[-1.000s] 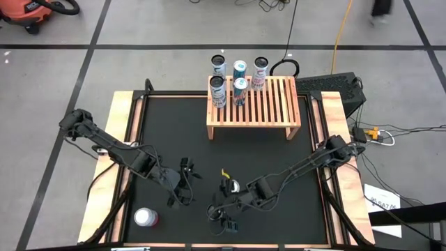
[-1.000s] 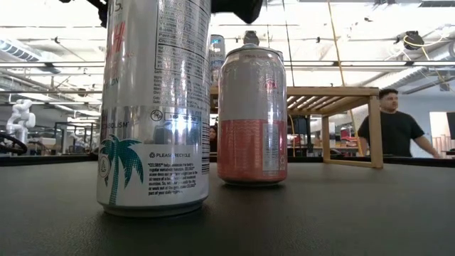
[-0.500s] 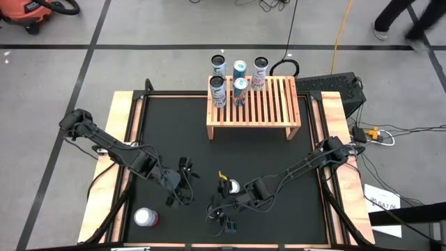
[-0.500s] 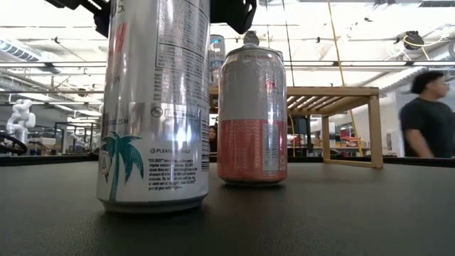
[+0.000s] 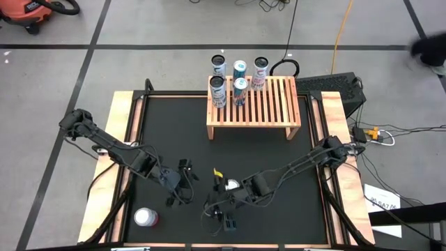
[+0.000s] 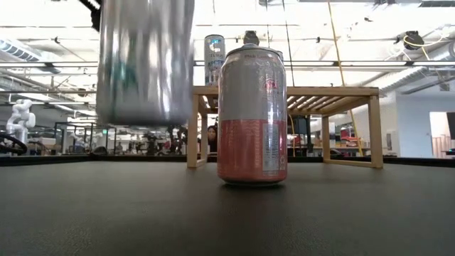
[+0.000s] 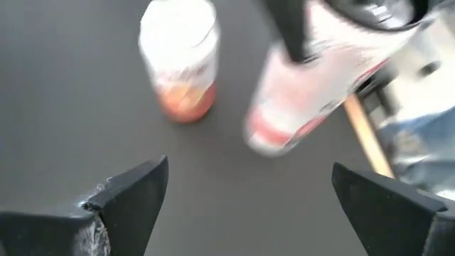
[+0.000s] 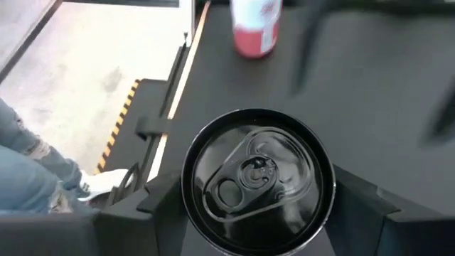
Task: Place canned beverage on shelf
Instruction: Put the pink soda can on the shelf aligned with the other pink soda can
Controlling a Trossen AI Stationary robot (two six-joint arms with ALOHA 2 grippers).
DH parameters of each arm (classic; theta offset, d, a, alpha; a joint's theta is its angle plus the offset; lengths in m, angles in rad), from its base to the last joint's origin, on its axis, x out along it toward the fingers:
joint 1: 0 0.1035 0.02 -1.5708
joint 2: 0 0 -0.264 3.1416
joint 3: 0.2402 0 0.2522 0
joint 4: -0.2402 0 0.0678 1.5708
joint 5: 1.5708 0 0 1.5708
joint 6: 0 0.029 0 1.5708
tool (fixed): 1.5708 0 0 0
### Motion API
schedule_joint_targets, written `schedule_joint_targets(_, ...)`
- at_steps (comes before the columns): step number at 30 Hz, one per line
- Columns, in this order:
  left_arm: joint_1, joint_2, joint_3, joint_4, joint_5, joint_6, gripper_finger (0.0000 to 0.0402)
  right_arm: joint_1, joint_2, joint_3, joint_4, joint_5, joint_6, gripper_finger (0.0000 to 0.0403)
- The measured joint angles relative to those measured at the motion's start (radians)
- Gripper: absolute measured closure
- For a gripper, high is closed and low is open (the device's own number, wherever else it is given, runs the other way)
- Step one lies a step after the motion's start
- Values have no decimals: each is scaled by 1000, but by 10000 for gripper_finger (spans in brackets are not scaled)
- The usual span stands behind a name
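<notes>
While the left gripper (image 5: 182, 176) waits with its fingers (image 7: 135, 192) spread wide and nothing between them, the right gripper (image 5: 226, 192) is clamped on a can (image 5: 231, 185) near the mat's (image 5: 174, 132) 6 o'clock edge in the high view. The left gripper sits just beside that can at its 9 o'clock, apart from it.

In the right wrist view the can's dark top (image 8: 257, 178) with its pull tab shows between the two fingers (image 8: 160, 206), which press on its sides. In the low view the can (image 6: 146, 64) hangs upright and clear of the mat, its base well above the surface; its print is blurred. The left wrist view shows it (image 7: 306, 92) tilted in the picture, off the mat, with the right arm's dark parts over it.

A pink can (image 5: 145, 217) stands upright on the mat at about 8 o'clock from the held can, near the mat's corner. In the low view it (image 6: 252, 114) stands just beside the held can at its 3 o'clock.

The shelf (image 5: 265, 108) stands at the mat's 12 o'clock end. Five cans (image 5: 240, 89) stand upright at its 10 o'clock corner, two in a nearer row and three behind; the rest of the slats are bare. In the low view the shelf (image 6: 334, 91) stands behind the pink can, with one can (image 6: 214, 57) on it.

A person's leg (image 8: 28, 171) in jeans shows on the floor beyond the table edge in the right wrist view.
</notes>
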Motion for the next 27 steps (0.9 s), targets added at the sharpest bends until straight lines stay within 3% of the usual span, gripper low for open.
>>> schedule_joint_targets(9,1,-2,1,264,132,-6,6,-49,0,293,-225,-13,-144,163)
schedule_joint_targets(19,-1,-1,1,416,143,-6,9,-71,-1,413,-222,-103,-207,162)
schedule_joint_targets(23,0,-1,1,417,170,-7,41,-71,-1,438,-217,-133,-217,162)
schedule_joint_targets(27,0,-1,1,420,184,2,101,-71,-1,454,-218,-154,-218,162)
